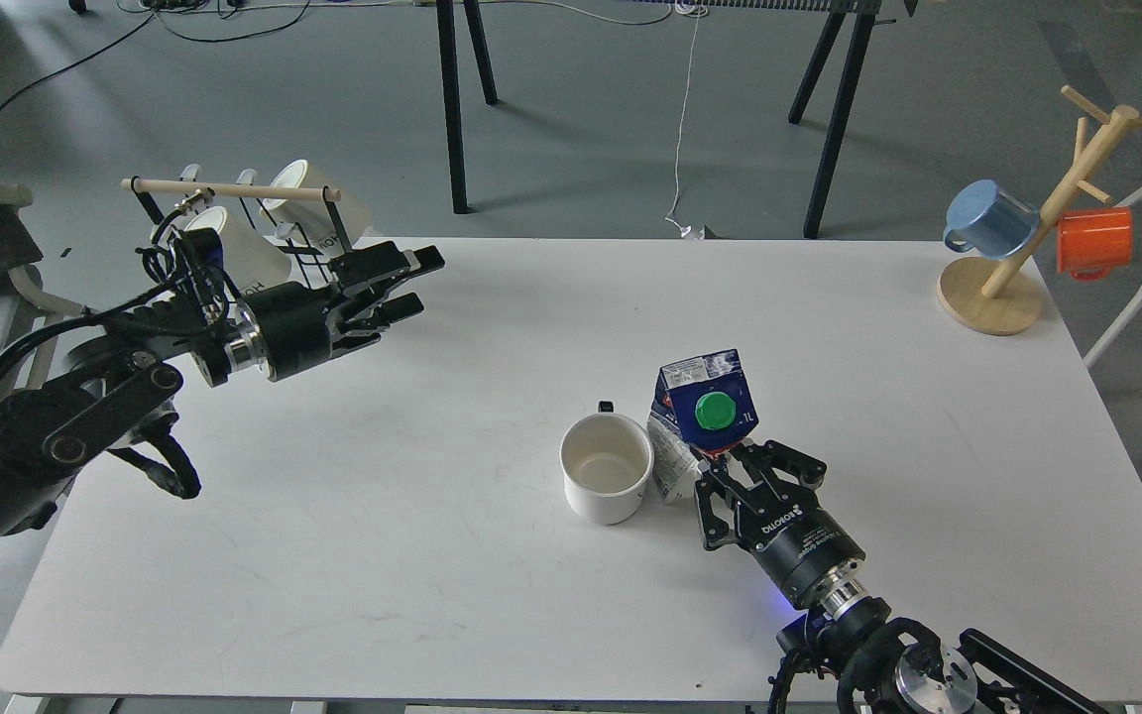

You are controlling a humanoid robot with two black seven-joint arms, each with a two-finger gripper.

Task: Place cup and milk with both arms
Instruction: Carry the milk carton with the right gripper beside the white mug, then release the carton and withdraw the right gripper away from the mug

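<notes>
Right fingers (730, 466) grip milk (705, 412) beside cup (607, 481)

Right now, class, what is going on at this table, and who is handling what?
A two-armed robot is working at a white table. Its right gripper is at the base of the milk, fingers spread around it; whether they grip it cannot be told. The cup stands upright right beside the carton, with nothing holding it. The left gripper hovers empty and open at the table's far left, near a rack of white mugs. A mug tree stands at the far right.
</notes>
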